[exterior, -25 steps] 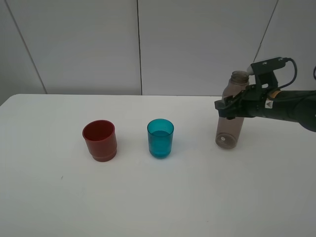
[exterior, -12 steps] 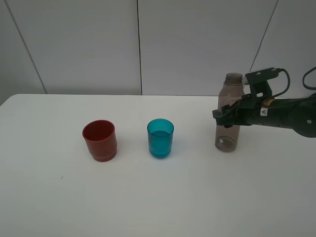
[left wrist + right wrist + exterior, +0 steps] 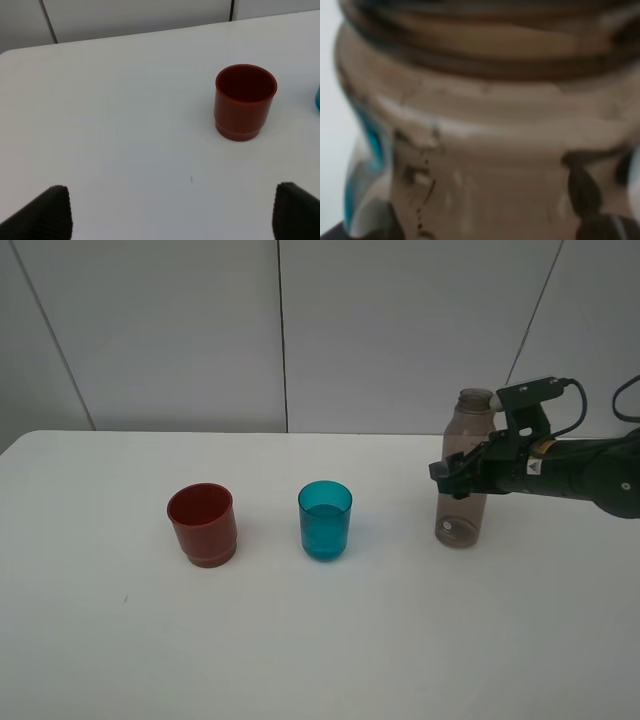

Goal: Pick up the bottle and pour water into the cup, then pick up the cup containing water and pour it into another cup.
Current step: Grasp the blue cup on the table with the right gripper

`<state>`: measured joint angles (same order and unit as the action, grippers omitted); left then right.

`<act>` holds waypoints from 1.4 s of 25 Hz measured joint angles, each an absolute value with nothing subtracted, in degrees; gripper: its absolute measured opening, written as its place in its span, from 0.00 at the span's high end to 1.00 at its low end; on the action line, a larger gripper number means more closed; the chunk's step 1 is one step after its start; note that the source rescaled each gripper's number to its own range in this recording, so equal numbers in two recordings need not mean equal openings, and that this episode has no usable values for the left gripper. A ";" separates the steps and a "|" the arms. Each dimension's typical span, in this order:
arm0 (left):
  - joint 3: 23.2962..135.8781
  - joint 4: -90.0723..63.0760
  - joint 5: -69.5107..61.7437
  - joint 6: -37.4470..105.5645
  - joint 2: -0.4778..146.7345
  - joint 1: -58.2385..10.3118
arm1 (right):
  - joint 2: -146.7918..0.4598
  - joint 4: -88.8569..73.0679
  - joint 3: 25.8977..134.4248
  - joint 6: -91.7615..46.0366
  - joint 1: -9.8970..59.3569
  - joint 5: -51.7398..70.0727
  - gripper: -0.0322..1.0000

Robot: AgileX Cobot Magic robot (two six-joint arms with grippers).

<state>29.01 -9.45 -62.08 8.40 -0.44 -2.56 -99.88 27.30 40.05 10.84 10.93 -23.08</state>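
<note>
The right tool (image 3: 452, 473) sits around the upper body of the bottle (image 3: 462, 515), just below the shoulder, with a finger on either side of the smoky plastic. Whether it is pressing on the wall or standing a little off it cannot be told. The high view hides the contact, and the right wrist view is filled by a blurred close-up of the bottle's neck and shoulder (image 3: 485, 125).

The bottle stands upright and uncapped, its base flat on the white surface (image 3: 320, 640), so the surface carries its weight, not the arm. A hold this high on the body looks chosen for tipping, as it leaves the open neck clear.

Well apart from the bottle, on the left arm's side, the teal cup (image 3: 325, 521) stands mouth up. It appears to be empty, which suggests the first pour is still to come.

Farther again from the bottle, beyond the teal cup, the red cup (image 3: 202, 524) stands upright. It looks empty in the left wrist view (image 3: 245, 102), a ready target for the second pour. The spacing between the two cups leaves room for an arm to come in.

The left tool (image 3: 172, 212) hovers above the surface on the far side of the red cup from the bottle. Its fingers are spread wide and hold nothing.
</note>
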 joint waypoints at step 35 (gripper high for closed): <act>29.01 -9.45 -62.08 8.40 -0.44 -2.56 | -86.30 25.54 27.73 14.84 11.01 -17.44 0.12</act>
